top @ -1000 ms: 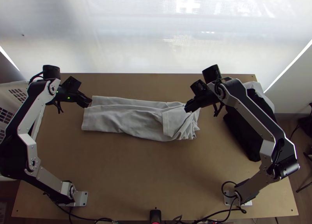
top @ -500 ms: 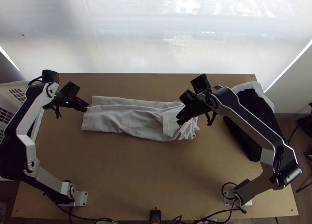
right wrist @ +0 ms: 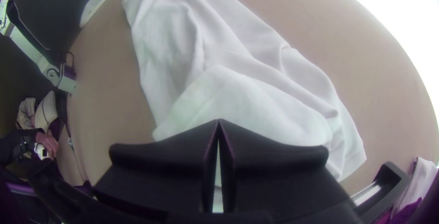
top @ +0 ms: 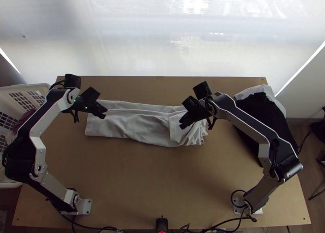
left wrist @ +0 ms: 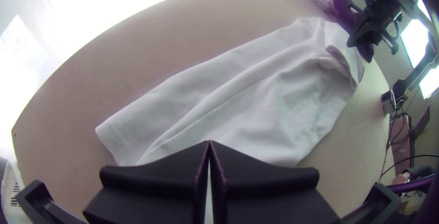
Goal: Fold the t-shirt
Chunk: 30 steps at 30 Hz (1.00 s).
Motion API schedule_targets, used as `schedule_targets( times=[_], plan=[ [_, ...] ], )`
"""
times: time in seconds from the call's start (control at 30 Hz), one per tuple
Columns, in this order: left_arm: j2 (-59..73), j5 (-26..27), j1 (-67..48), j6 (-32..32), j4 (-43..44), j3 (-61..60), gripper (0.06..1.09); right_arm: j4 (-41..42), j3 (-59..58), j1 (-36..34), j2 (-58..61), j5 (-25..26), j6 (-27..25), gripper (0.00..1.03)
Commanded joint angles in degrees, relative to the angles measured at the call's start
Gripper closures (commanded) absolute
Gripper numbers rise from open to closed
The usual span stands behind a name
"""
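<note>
Where the surface [top: 142, 180] meets its left side, a white basket [top: 17, 89] with openings in its wall stands against it, some dark reddish cloth [top: 27, 117] inside. Next comes the left arm [top: 37, 152], its base near the lower left corner. Its hand, the left hand [top: 104, 113], is over the left end of the t-shirt [top: 134, 125]; the fingertips meet in the left wrist view, and no cloth is pinched at the tips. The t-shirt, pale grey-white, lies across the middle of the surface toward the far edge, folded into a long strip running left to right. Its left end is fairly flat, long creases run along its length, and near the right end a flap [top: 174, 127] lies over the rest, with small bunched pleats [top: 201, 138] at the very end. A small black device [top: 161, 223] sits at the near edge, below the shirt's middle. Over the flap is the right hand [top: 182, 124], its fingertips together too, with nothing gripped at the tips; whether either hand touches the cloth, I cannot tell. The right arm [top: 265, 152] reaches up from its base at the lower right, passing above part of a black garment [top: 266, 111], which lies in a heap at the right side, partly over a white cloth [top: 258, 89].
</note>
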Motion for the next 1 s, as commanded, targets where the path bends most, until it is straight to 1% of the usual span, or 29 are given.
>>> schedule_targets(
  times=[0.0,0.13,0.37,0.7,0.73,0.77,0.97],
  plan=[
    [4.72,-0.03,-3.41,-2.2,4.77,-0.71,1.0,5.64,-0.77,-1.28,6.38,0.07,-0.82,1.0],
    [8.06,-0.65,-3.59,-2.64,5.21,-0.71,1.0,6.35,-1.03,-2.07,9.63,0.07,-1.61,1.0],
    [8.85,-1.97,-2.97,-2.38,4.77,-2.12,1.0,6.52,-5.34,-2.16,9.55,0.15,-3.2,1.0],
    [7.09,-3.11,-1.3,-1.06,6.35,-7.57,1.0,6.35,-10.52,-2.16,5.68,0.07,-3.11,1.0],
    [6.56,-3.2,-1.39,-1.06,6.35,-8.01,1.01,6.35,-11.14,-2.16,5.33,0.07,-3.02,1.0],
    [6.12,-3.37,-1.48,-1.06,6.35,-8.36,1.03,6.26,-11.75,-2.16,4.97,0.07,-3.02,1.0],
    [3.75,-3.73,-2.09,-0.36,6.35,-11.88,1.03,6.17,-15.01,-1.9,2.34,0.07,-2.85,1.0]
  ],
)
